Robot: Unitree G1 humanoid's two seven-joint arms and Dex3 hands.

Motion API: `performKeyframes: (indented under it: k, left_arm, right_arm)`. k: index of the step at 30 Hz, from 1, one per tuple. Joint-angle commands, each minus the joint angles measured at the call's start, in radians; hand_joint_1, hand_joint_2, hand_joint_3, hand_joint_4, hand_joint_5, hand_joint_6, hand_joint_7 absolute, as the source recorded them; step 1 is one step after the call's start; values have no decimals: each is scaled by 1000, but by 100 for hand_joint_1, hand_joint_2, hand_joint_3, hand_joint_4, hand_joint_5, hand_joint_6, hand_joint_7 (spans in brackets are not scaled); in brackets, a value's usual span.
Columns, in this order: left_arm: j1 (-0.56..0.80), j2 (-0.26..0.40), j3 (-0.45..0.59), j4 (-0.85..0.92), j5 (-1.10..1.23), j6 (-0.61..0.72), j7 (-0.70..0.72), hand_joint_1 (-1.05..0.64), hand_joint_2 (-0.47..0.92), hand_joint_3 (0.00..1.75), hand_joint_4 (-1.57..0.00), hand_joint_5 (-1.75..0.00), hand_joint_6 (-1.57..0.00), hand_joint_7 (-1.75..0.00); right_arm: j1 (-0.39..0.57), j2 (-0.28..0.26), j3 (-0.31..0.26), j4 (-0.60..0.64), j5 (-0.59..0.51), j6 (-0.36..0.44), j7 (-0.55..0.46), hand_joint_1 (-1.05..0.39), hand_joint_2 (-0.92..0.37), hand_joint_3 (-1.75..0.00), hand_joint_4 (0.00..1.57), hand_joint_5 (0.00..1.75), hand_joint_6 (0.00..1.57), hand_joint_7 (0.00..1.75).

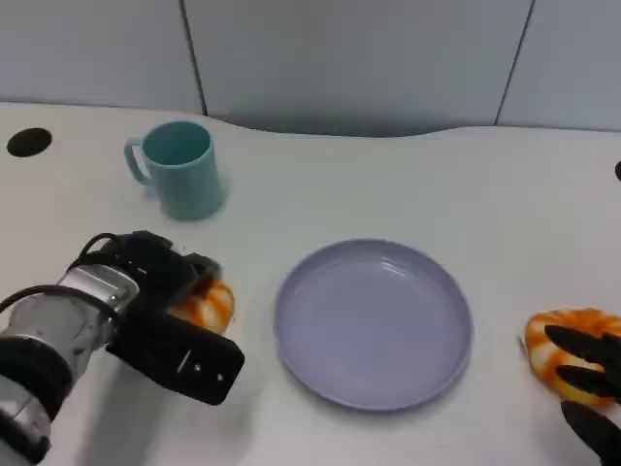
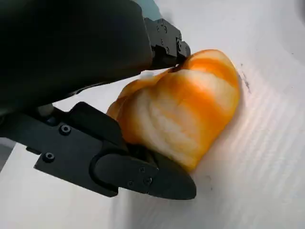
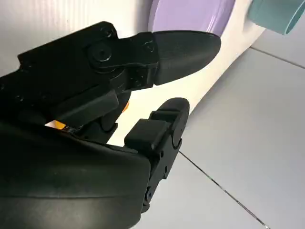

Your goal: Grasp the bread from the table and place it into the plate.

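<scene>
We judged the grasp step under way: our left hand (image 1: 160, 311) had its fingers open around the bread (image 2: 183, 107), which lay on the table (image 1: 320, 184) left of the plate (image 1: 374, 322). Next called for gripping and lifting it rightward over the rim. Whether our right hand (image 1: 592, 388) held anything we could not tell.

Orange-and-cream striped bread (image 1: 209, 306) between my left hand's open fingers, on table left of plate (image 1: 374, 325). Lilac plate sits centre. Second bread (image 1: 568, 354) right of it, under my right hand (image 1: 592, 383).

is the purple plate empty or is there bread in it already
Empty: the plate shows bare purple; one bread lies left of it, another right.
</scene>
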Motion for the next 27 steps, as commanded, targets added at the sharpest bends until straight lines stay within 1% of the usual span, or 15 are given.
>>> performKeyframes:
  k: [1,3,5,6,11,15,16,18,19,20,21,22,24,25,27]
  left_arm:
    - [-18,-32,-16,101,-16,9,101,-74,92,24,-13,-5,-11,-2]
    - [-21,-58,2,148,-42,23,169,-54,91,10,-30,-8,-21,-3]
    - [-32,-72,0,173,-57,32,189,-47,92,4,-35,-8,-25,-2]
    - [-39,-77,-7,182,-56,37,191,-37,91,2,-40,-8,-25,-1]
    - [-60,-91,-6,209,-75,37,203,-29,91,2,-50,-10,-30,-2]
    - [-70,-93,-1,221,-103,32,220,-23,92,4,-63,-14,-41,-5]
    - [-78,-94,-1,227,-108,26,217,-22,92,3,-72,-18,-44,-6]
    - [-92,-96,1,238,-121,18,208,-19,91,1,-64,-93,-54,-3]
    - [-97,-97,5,241,-131,12,208,-21,91,1,-58,-141,-50,-84]
    - [-99,-96,17,243,-148,-1,207,-22,91,0,-58,-157,-43,-127]
    - [-99,-95,26,244,-161,-11,206,-21,91,1,-58,-166,-42,-150]
    - [-94,-94,49,244,-189,-26,204,-21,92,1,-56,-171,-43,-163]
    - [-86,-92,84,247,-234,-52,195,-23,92,5,-51,-170,-50,-155]
    - [-84,-90,96,249,-250,-62,192,-23,92,10,-51,-173,-44,-166]
    - [-83,-91,116,253,-278,-63,173,-21,92,14,-50,-174,-39,-172]
  right_arm:
    - [10,-6,-8,-19,7,-3,-1,-38,-92,-36,94,1,79,0]
    - [14,-7,-9,-28,5,0,-2,-38,-92,-36,94,1,79,0]
    - [15,-8,-11,-27,2,-4,-4,-38,-92,-36,94,1,78,0]
    - [16,-9,-12,-29,0,-3,-5,-38,-92,-36,95,2,79,0]
    - [17,-9,-14,-33,-5,-3,-9,-38,-92,-36,96,2,78,0]
    - [16,-7,-15,-34,-4,1,-10,-38,-92,-35,96,2,78,0]
    - [14,-7,-16,-30,-4,-7,-12,-38,-92,-35,97,3,79,0]
    - [11,-9,-17,-24,-9,-17,-18,-38,-92,-35,98,3,79,0]
    - [9,-9,-17,-23,-12,-20,-20,-38,-92,-35,98,4,79,0]
    - [8,-11,-17,-22,-14,-21,-21,-38,-92,-35,98,4,79,0]
    - [8,-11,-17,-21,-15,-22,-21,-38,-92,-35,98,3,79,0]
    - [7,-12,-17,-20,-16,-23,-21,-38,-92,-35,98,4,79,0]
    - [6,-12,-18,-19,-14,-21,-21,-39,-92,-35,99,4,79,0]
    - [6,-11,-18,-19,-14,-21,-21,-39,-92,-35,98,4,79,0]
    - [4,-11,-20,-15,-10,-24,-19,-39,-92,-35,98,3,79,0]
